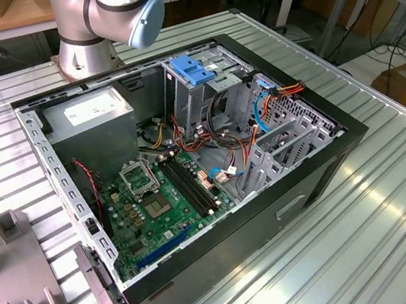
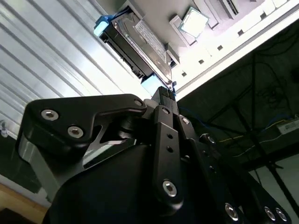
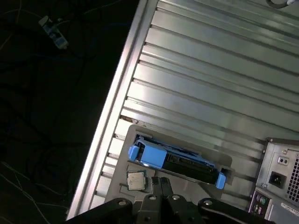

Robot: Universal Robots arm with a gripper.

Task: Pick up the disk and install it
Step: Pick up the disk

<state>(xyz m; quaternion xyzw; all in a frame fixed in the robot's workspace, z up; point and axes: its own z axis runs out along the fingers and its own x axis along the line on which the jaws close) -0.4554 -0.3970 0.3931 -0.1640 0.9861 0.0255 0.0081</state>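
The disk (image 3: 175, 161) stands on its long edge in a slot of a pale grey holder (image 3: 187, 179) on the ribbed metal table. It is a dark metal drive with bright blue rails at both ends. In the second wrist view the disk (image 2: 138, 42) shows its labelled face and one blue end. My gripper (image 3: 160, 181) hangs a short way off from the disk's middle, apart from it. Its two dark fingers (image 2: 164, 93) lie close together with nothing between them. In the exterior view the arm's grey base and blue-capped joint (image 1: 125, 13) rise behind the open computer case (image 1: 189, 162).
A small square chip (image 3: 136, 179) lies in the holder beside the disk. The case's rear panel (image 3: 280, 179) stands close by. Inside the case are a drive cage with a wide blue latch (image 1: 191, 72), a power supply (image 1: 91, 112) and loose cables. The table edge (image 3: 112, 116) drops to a dark floor.
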